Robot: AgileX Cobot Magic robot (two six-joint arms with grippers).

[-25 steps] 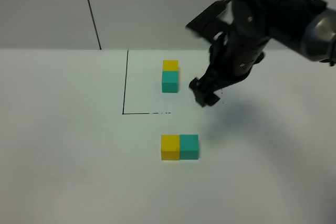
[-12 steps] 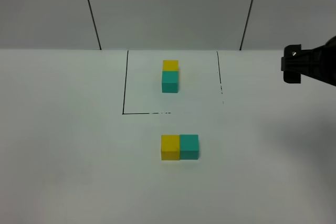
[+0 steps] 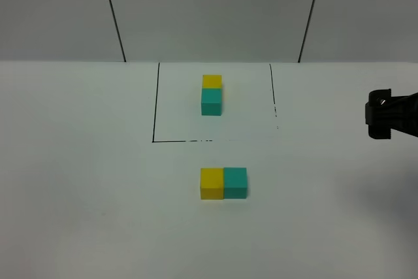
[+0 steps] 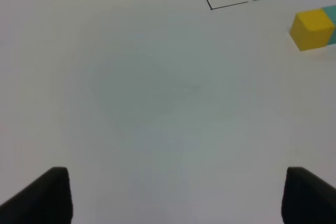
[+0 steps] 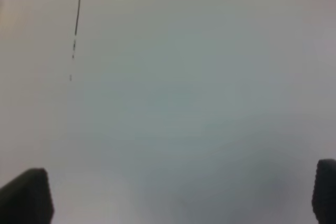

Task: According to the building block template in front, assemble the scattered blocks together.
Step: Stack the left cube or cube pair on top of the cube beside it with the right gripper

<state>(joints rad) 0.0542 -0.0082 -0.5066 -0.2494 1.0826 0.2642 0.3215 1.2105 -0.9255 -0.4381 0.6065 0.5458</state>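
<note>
Yellow block (image 3: 211,183) and teal block (image 3: 236,183) touch mid table (image 3: 78,194), well apart from the right gripper (image 3: 381,114) at its right edge. It and the left gripper (image 4: 174,195) gape wide, empty.

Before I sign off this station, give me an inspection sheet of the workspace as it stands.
Surface: white table, marked with a black outline.
Job's things: building block template inside the outline, yellow behind teal; yellow cube and teal cube touching side by side, outside the outline, nearer the camera.
Clutter: nothing seen.
Grippers: left gripper and right gripper both open, holding nothing, clear of the cubes.
Cables: nothing seen.
Surroundings: grey wall panels with dark seams.
</note>
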